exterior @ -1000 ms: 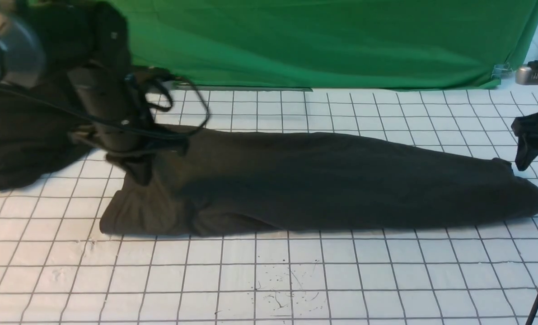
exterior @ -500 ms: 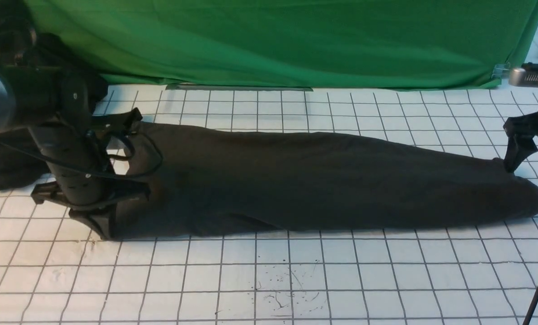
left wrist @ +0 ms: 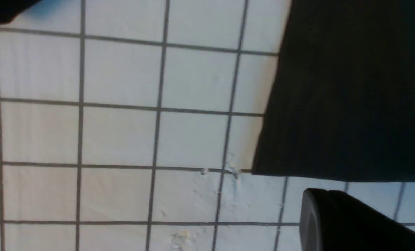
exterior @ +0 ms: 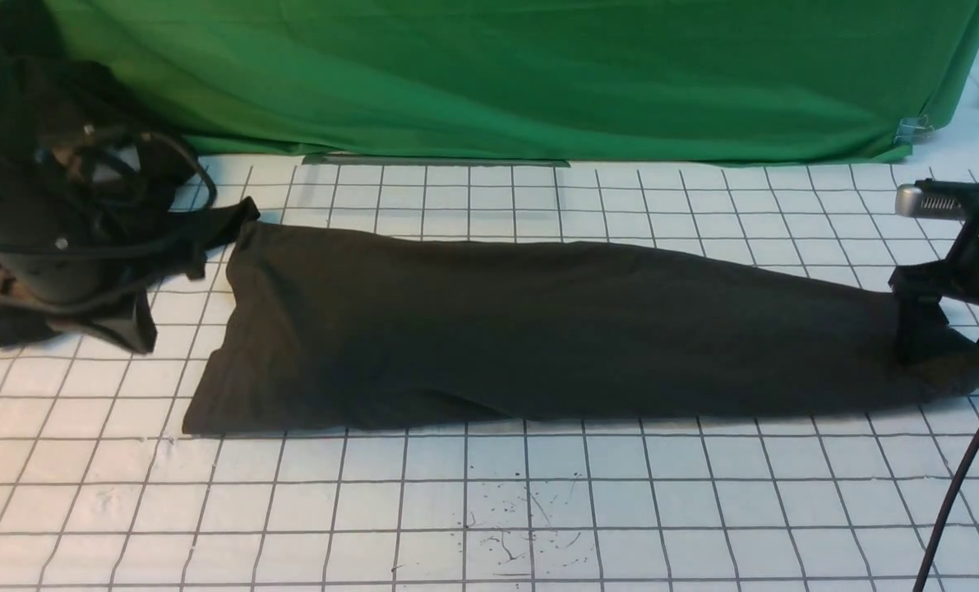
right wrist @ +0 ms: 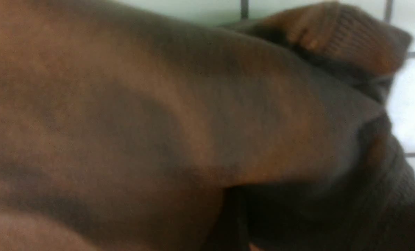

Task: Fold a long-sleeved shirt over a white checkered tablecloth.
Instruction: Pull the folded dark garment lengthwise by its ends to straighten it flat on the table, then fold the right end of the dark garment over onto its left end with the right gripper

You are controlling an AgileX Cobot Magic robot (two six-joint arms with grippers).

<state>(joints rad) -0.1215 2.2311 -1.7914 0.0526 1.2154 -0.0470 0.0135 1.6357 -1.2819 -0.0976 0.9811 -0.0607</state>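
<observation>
The long-sleeved shirt (exterior: 538,329) lies as a long dark band across the white checkered tablecloth (exterior: 489,493); no print or label shows. My left gripper (exterior: 123,316) hangs to the left of the shirt, clear of it. In the left wrist view one black finger (left wrist: 350,223) shows over bare tablecloth (left wrist: 123,132), beside the shirt's flat corner (left wrist: 332,104), with nothing held. My right gripper (exterior: 953,341) is down at the shirt's right end, its fingers spread on either side of the cloth. The right wrist view is filled by shirt fabric (right wrist: 158,104) and a ribbed cuff (right wrist: 350,38).
A blacker garment heap (exterior: 4,325) sits at the far left behind my left arm. The green backdrop cloth (exterior: 538,74) hangs along the far edge. A black cable (exterior: 958,493) runs down at the near right. Ink specks (exterior: 522,534) mark the tablecloth in front.
My left arm has pulled back to the left, off the shirt's near left corner, which now lies flat. My right gripper has come down and left onto the shirt's right end.
</observation>
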